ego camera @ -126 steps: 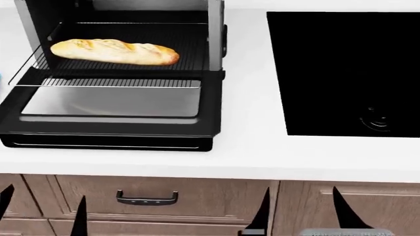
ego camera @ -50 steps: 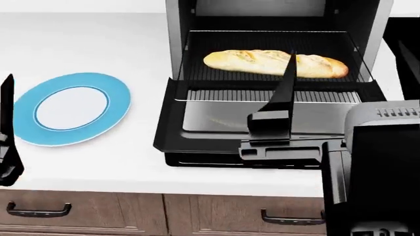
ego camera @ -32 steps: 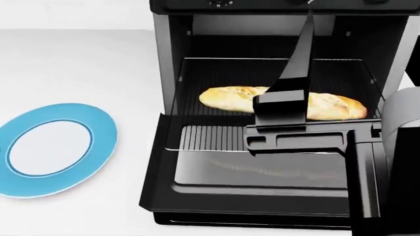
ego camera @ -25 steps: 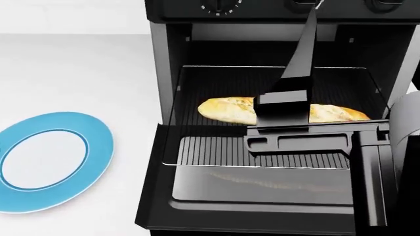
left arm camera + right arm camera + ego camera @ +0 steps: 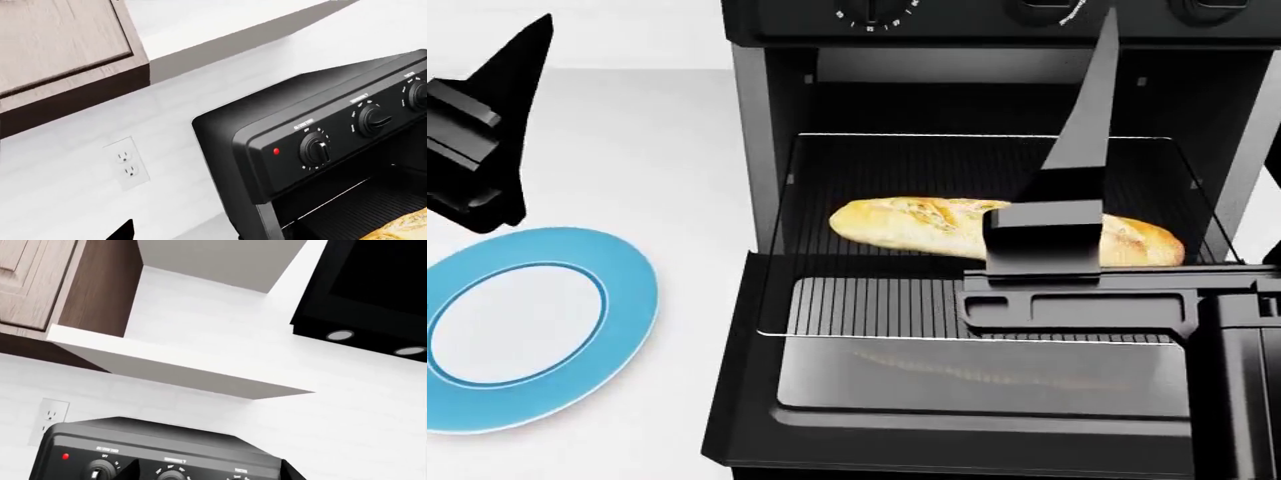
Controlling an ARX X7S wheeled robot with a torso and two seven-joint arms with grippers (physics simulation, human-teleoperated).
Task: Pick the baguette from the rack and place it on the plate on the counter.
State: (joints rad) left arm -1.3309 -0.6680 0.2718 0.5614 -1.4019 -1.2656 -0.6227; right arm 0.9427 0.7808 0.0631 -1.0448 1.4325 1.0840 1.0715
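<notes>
The right gripper point(image 5: 1065, 200) (jaw state untellable) could snag the rack point(image 5: 988, 165) or nudge the baguette point(image 5: 928, 225) deeper.

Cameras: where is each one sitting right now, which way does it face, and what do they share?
Head view: above the counter, facing down at the baguette on the rack and the plate; both grippers show.
Left wrist view: low, angled up at the oven; one dark fingertip shows.
Right wrist view: tilted up at the cabinets; fingertips at the edge.
Shared: the oven's knobs.
</notes>
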